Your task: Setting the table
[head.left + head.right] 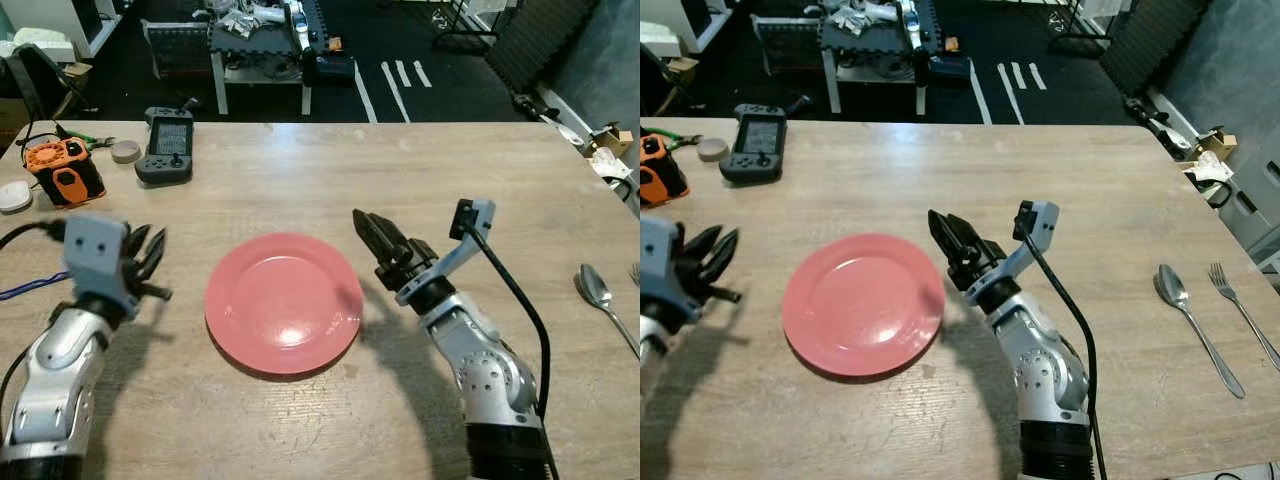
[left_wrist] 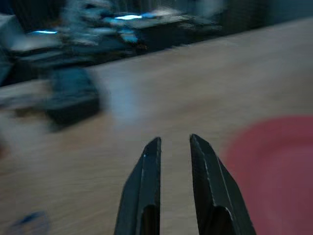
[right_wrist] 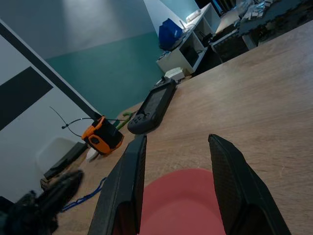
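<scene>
Near the middle of the wooden table (image 1: 420,170), a little toward its near edge, lies the red plate (image 1: 284,303), seen from the left eye with the left gripper (image 1: 150,262) off its left rim and the right gripper (image 1: 378,238) just off its right rim, both hovering with nothing in them. A handheld console (image 1: 166,146) and an orange tool (image 1: 65,171) sit by the far left corner.

From the right eye, a spoon (image 1: 1188,311) and a fork (image 1: 1238,308) lie near the right edge, well apart from the plate, their long axes running roughly from far edge to near. They lie to the right of the right gripper, the nearer arm; bare wood stretches between.

The left wrist view, blurred, shows its fingers (image 2: 145,191) parted by a narrow gap, empty.

The right wrist view shows its fingers (image 3: 124,188) spread wide over the plate's rim, holding nothing.
</scene>
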### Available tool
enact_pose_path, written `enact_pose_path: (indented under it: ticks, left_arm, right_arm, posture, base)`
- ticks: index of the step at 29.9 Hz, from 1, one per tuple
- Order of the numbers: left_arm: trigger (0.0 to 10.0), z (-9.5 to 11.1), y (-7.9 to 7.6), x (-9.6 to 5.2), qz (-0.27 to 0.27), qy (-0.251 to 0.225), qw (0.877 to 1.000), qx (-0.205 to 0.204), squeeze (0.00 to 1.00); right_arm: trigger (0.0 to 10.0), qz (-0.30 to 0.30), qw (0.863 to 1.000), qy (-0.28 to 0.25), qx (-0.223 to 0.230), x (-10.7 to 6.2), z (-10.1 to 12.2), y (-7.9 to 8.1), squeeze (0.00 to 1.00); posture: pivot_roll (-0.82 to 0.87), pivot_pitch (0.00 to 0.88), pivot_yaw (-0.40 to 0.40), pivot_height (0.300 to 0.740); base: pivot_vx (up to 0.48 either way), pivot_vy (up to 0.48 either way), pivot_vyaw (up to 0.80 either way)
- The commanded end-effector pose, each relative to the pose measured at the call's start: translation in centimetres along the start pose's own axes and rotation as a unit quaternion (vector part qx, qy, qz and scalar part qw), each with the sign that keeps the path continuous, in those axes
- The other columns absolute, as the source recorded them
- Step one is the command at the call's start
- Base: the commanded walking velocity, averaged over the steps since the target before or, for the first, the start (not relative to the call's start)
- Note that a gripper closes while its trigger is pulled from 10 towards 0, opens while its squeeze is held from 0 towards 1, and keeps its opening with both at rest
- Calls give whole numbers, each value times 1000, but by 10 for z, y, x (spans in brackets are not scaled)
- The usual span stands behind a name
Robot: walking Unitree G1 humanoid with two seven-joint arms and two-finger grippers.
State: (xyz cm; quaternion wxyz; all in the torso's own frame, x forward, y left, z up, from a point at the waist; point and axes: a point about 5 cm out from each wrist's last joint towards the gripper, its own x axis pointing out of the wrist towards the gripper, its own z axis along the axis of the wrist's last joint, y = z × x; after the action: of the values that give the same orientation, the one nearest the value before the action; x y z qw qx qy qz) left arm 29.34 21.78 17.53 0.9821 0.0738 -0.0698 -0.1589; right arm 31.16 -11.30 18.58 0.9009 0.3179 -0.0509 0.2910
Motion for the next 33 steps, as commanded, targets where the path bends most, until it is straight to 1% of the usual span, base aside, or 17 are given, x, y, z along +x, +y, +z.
enact_pose_path:
  ticks: [1,2,3,5,8,10,11,13,14,15,17,18,20,22,26,30,33]
  left_arm:
    - [10000,-15,-18,7,-80,33,996,-23,0]
    - [10000,-15,-18,7,-80,33,996,-23,0]
    - [10000,-16,-26,11,-116,38,992,-30,0]
    - [10000,-13,-32,15,-143,37,989,-26,0]
    - [10000,-12,-33,15,-144,37,989,-12,0]
    - [10000,-18,-31,8,-126,48,991,-13,0]
    - [10000,-18,-31,8,-126,48,991,-13,0]
    - [10000,-36,-29,-4,-100,77,992,-24,0]
    - [10000,-36,-29,-4,-100,77,992,-24,0]
    - [10000,-48,-31,-12,-93,94,990,-37,0]
    - [10000,-77,-42,-34,-87,140,984,-70,0]
    - [10000,-85,-46,-41,-88,154,981,-83,0]
    - [10000,-97,-51,-48,-82,173,977,-95,0]
    - [10000,-102,-52,-49,-68,176,976,-111,0]
    - [10000,-102,-53,-45,-62,170,975,-126,0]
    - [10000,-95,-48,-38,-65,160,978,-118,0]
    - [10000,-93,-45,-38,-65,156,979,-113,0]
  right_arm:
    - [10000,-3,1000,0,3,-1,0,-1,0]
    - [10000,-3,1000,0,3,-1,0,-1,0]
    - [10000,-3,1000,-1,2,-1,1,-1,0]
    - [10000,-7,1000,-3,0,-3,2,-1,0]
    - [10000,-11,1000,-5,0,-5,3,-2,0]
    - [10000,-15,1000,-3,0,-7,2,-3,0]
    - [10000,-15,1000,-3,0,-7,2,-3,0]
    - [10000,-17,1000,-2,1,-7,1,-4,0]
    - [10000,-17,1000,-2,1,-7,1,-4,0]
    - [10000,-18,1000,-1,0,-7,1,-4,0]
    - [10000,-20,1000,1,0,-6,2,-6,0]
    - [10000,-21,1000,1,0,-6,2,-7,0]
    - [10000,-22,1000,4,0,-5,2,-9,0]
    - [10000,-22,1000,7,0,-5,1,-9,0]
    - [10000,-19,1000,11,-1,-4,0,-8,0]
    - [10000,-16,1000,18,0,-3,-3,-7,0]
    - [10000,-14,998,53,14,-2,-12,-7,0]
  posture:
    - [50,100,17,740]
    - [50,100,17,740]
    - [39,100,22,740]
    - [34,102,27,740]
    - [33,104,29,740]
    - [35,105,27,740]
    - [35,105,27,740]
    - [35,105,26,740]
    - [35,105,26,740]
    - [31,106,21,740]
    - [36,104,15,740]
    - [37,104,13,740]
    - [36,102,11,740]
    - [36,101,8,740]
    - [33,93,6,740]
    - [35,85,9,740]
    - [35,80,14,740]
  base:
    - [0,0,0]
    - [0,0,0]
    - [0,0,0]
    - [0,0,0]
    - [0,0,0]
    - [0,0,0]
    - [0,0,0]
    - [0,0,0]
    - [0,0,0]
    - [0,0,0]
    - [0,0,0]
    - [0,0,0]
    - [0,0,0]
    - [0,0,0]
    - [0,0,0]
    - [0,0,0]
    - [0,0,0]
